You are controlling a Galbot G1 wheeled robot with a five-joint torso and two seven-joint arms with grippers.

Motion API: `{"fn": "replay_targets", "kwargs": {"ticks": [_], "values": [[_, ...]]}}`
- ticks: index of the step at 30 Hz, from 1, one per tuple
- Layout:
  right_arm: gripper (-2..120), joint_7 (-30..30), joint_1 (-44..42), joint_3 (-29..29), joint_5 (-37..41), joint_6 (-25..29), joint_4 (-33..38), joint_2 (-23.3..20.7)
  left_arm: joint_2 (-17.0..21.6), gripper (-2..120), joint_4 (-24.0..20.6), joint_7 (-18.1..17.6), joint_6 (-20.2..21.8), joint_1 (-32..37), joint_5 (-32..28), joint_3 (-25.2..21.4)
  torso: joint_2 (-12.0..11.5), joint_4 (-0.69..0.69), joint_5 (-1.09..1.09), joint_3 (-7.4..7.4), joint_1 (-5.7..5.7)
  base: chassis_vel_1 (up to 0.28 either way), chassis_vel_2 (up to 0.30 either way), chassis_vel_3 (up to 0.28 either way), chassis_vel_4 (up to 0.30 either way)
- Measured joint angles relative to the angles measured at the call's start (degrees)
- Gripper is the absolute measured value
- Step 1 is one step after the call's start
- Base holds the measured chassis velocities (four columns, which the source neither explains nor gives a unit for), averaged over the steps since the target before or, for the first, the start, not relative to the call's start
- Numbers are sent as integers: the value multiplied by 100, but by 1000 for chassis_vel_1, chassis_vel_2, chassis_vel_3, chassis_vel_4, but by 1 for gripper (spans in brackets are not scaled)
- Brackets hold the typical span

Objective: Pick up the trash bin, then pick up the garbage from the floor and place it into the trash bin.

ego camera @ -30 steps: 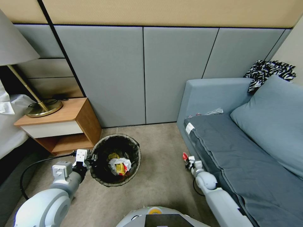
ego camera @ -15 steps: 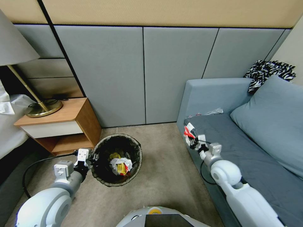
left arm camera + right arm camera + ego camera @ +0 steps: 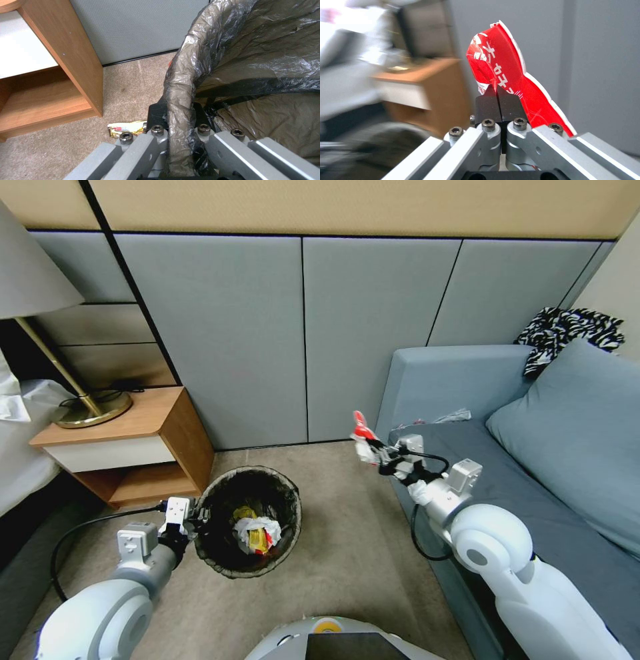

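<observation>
We see the left gripper (image 3: 189,517) low at the left of the head view, its two dark fingers (image 3: 156,113) clamped on the bag-lined rim of the trash bin (image 3: 217,493), one inside the liner and one outside. The bin stands upright on the floor (image 3: 340,580), just beside the wooden nightstand (image 3: 177,437), and holds crumpled white paper (image 3: 253,527) with a yellow wrapper (image 3: 255,540) tucked in it. In the left wrist view a flattened yellow packet (image 3: 126,127) lies on the carpet between the nightstand's foot and the bin, close to the gripper.

The right gripper (image 3: 373,450) is raised above the floor, between the bin and the grey sofa (image 3: 467,467), well apart from the bin's mouth. Its fingers (image 3: 488,106) are pressed together on a red-and-white packet (image 3: 500,67), which stands up past the fingertips. The background of the right wrist view is blurred, so we can only say the brown shape there is probably the nightstand
</observation>
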Motion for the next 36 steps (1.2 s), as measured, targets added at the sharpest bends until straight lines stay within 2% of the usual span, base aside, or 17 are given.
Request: {"fn": "replay_targets", "kwargs": {"ticks": [9, 12, 14, 16, 18, 20, 23, 36], "values": [[0, -669, 54, -318, 19, 87, -2, 67, -12, 1, 0, 4, 0, 65, 92, 64, 0, -1, 0, 0, 0, 0, 0, 0, 0], [0, -826, 231, -718, 15, 201, -138, 79, -14, 1, 0, 6, 0, 79, 99, 76, 0, 0, 0, 0, 0, 0, 0, 0, 0], [0, -850, 299, -832, 15, 213, -170, 83, -14, 1, 0, 6, 0, 80, 100, 76, 0, 0, 0, 0, 0, 0, 0, 0, 0], [0, -866, 516, -1224, 46, 222, -246, 104, -14, 1, 0, 6, 0, 82, 102, 80, 0, 0, 0, 0, 0, 0, 0, 0, 0], [0, -862, 557, -1302, 54, 221, -264, 110, -14, 1, 0, 6, 0, 81, 102, 81, 0, 0, 0, 0, 0, 0, 0, 0, 0], [0, -829, 722, -1713, 82, 184, -350, 144, -4, 1, 0, 7, 0, 71, 102, 85, 0, 0, 0, 0, 0, 0, 0, 0, 0], [0, -782, 781, -1996, 68, 134, -420, 156, 13, 1, 0, 8, 0, 61, 103, 82, 0, 0, 0, 0, 0, 0, 0, 0, 0], [0, -648, 849, -2755, -109, 52, -730, 244, -4, 1, 0, 11, 0, 17, 102, 64, 0, 0, 0, 0, 0, 0, 0, 0, 0]]}}
